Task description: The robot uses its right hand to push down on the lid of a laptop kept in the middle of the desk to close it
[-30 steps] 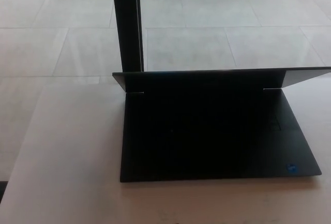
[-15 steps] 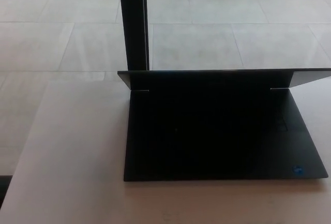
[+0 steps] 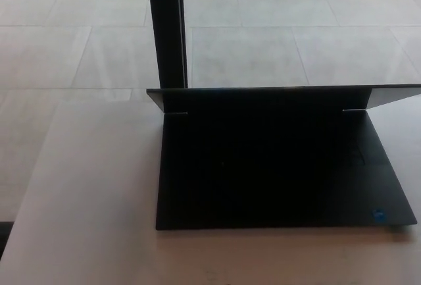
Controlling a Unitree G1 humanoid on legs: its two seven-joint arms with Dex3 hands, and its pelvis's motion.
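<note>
Laptop, thin black clamshell (image 3: pixel 283 173), sits open mid-desk on the pale matte desk (image 3: pixel 85 199), base nearer the far edge, right corner close to the picture's right side. Its dark lid (image 3: pixel 276 97) leans back, top edge toward the far edge. Neither hand is in view, so finger state cannot be told. Risk: a push landing off-centre could skid the base toward the front edge or twist the hinge. Open room lies left of the base; a black upright post (image 3: pixel 166 28) stands behind the lid's left end.
</note>
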